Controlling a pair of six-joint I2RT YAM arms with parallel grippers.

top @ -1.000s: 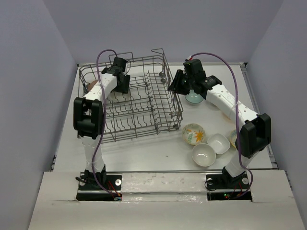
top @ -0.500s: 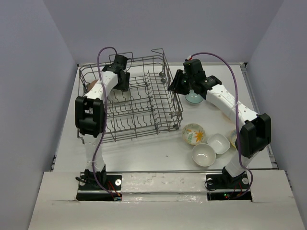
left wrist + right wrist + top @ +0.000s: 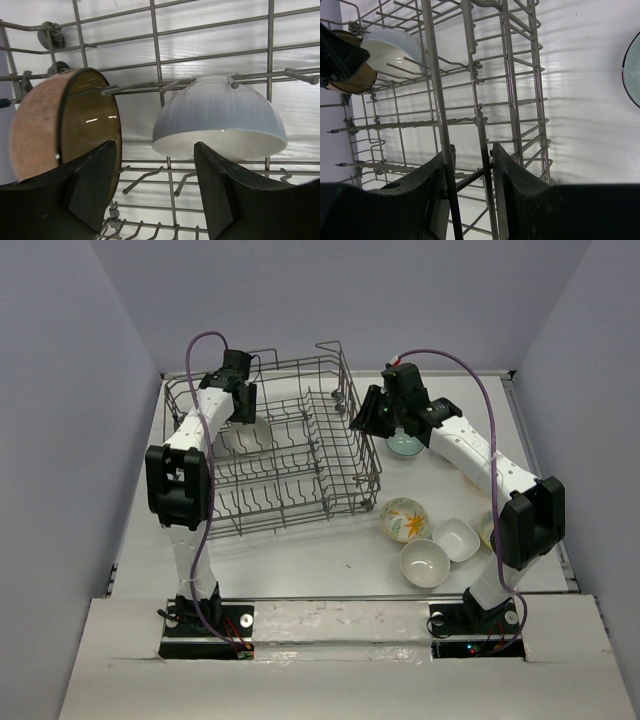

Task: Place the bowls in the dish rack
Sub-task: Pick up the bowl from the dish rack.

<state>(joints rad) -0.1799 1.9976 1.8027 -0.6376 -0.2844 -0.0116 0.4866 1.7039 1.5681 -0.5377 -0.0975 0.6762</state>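
Two bowls stood on edge in the rack (image 3: 300, 512), in its corner nearest the tabletop's (image 3: 330, 560) far-left corner. One was a brown bowl (image 3: 75, 130). Just beside it was a pale ribbed bowl (image 3: 220, 115), its mouth facing down in the wrist view. Both leaned among the tines. We saw the left tool (image 3: 154, 150) hanging over that pair with its fingers spread wide and nothing between them; as far as we could tell, it touched neither bowl. The right tool (image 3: 467, 160) sat at the rack's right wall, toward the far edge, its fingers closed in on two lengthwise rails of that wall, pinching the rack. The rack filled the left half of the tabletop.

Other bowls lay loose on the right half. A teal bowl (image 3: 405, 445) sat toward the far edge, partly under the right arm. Toward the near-right corner a floral bowl (image 3: 404, 519), a white bowl (image 3: 424, 562) and a square bowl (image 3: 456, 538) clustered close together, all upright. A last bowl (image 3: 486, 528) showed by the right edge, mostly hidden behind the arm, so we could not tell its colour.
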